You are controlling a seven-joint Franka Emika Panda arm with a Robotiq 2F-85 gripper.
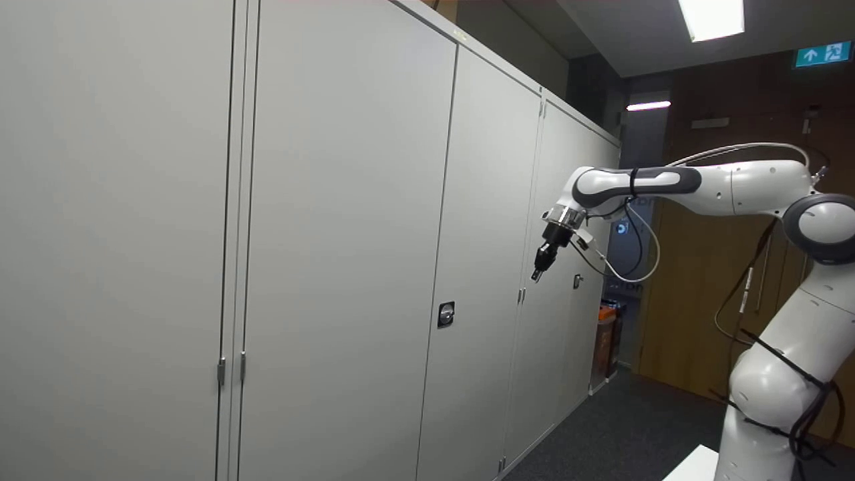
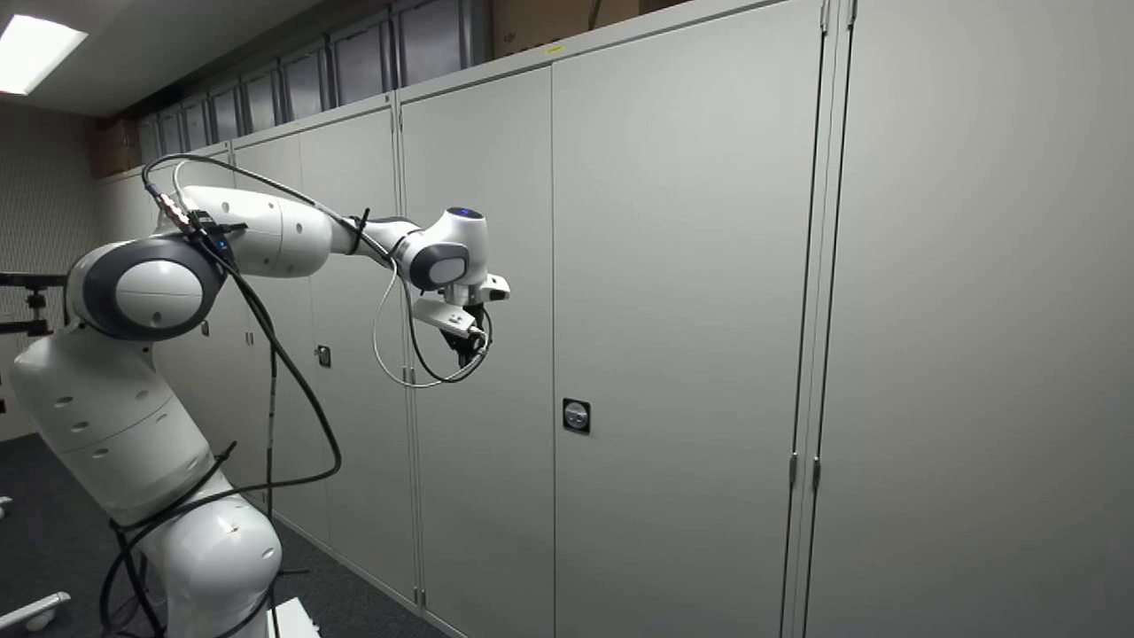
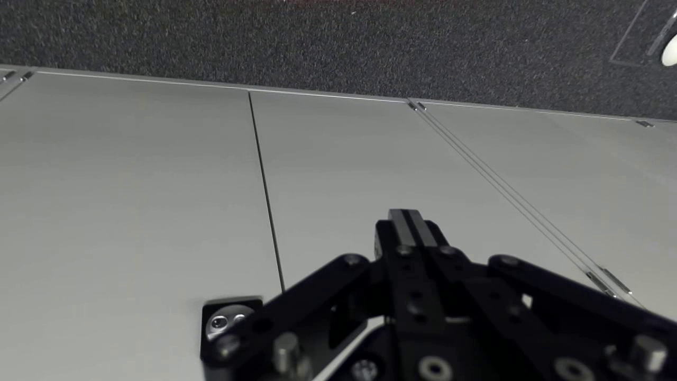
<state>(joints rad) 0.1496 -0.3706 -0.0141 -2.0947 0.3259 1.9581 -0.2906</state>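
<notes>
My gripper (image 3: 407, 227) is shut, its two fingertips pressed together with nothing between them. It points downward in both exterior views (image 1: 537, 273) (image 2: 466, 357), in front of a row of tall grey cabinets (image 1: 347, 200). Nearest to it is a cabinet door (image 3: 338, 174), and the fingers seem apart from its surface. A round metal lock in a black square plate (image 1: 446, 314) sits beside the seam between two doors, lower than the gripper. In the wrist view, that lock (image 3: 225, 319) shows at the lower left, partly covered by a gripper link.
Another lock (image 1: 577, 281) is farther along the cabinets. Bins with an orange lid (image 1: 604, 321) stand at the row's end. Cables (image 2: 266, 319) loop loosely along the arm. Dark carpet (image 3: 317, 42) meets the cabinet base, and a white surface (image 1: 695, 465) lies by the robot's base.
</notes>
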